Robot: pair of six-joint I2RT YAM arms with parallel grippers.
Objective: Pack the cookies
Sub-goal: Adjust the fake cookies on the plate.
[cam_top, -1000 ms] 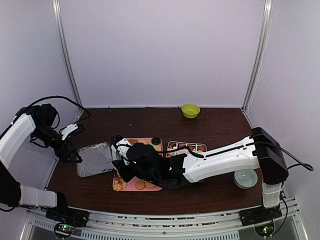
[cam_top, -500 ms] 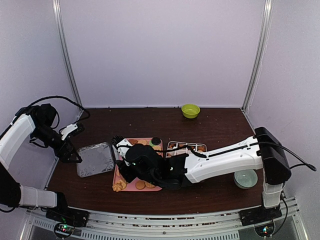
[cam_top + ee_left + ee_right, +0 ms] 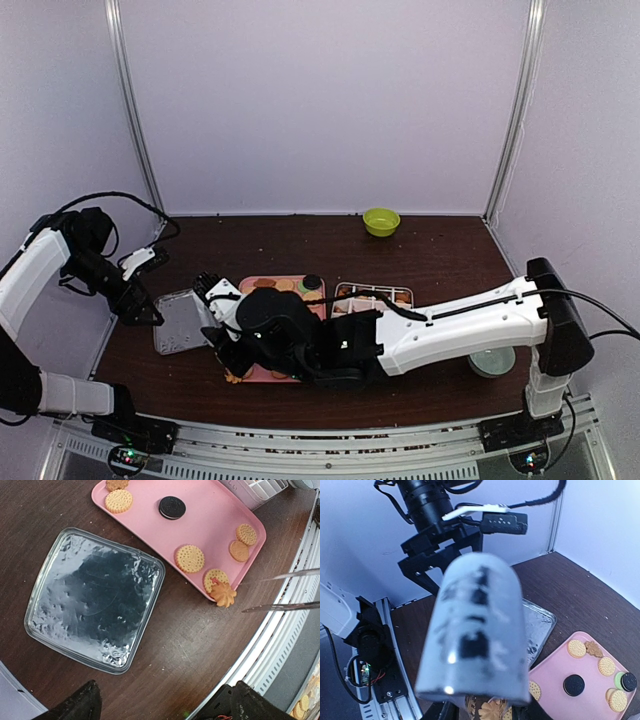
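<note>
A: The cookies (image 3: pixel 189 558)?
B: On the pink tray (image 3: pixel 210 525); 1 flower cookie (image 3: pixel 223 595) sits at its rim, just off the parted tips of the metal tongs (image 3: pixel 280 606). The right jaws clamp the tongs; the left jaws gape near the clear plastic tray (image 3: pixel 95 595).
A: Method?
B: Likely: close the tips gently on the cookie's edges, lift level.

Blurred tongs (image 3: pixel 475 630) block the right wrist view (half hiding a flower-shaped cookie (image 3: pixel 494 710)).

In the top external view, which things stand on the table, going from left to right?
Square clear plastic tray → flat pink plastic tray → white divided container → pale round bowl.
</note>
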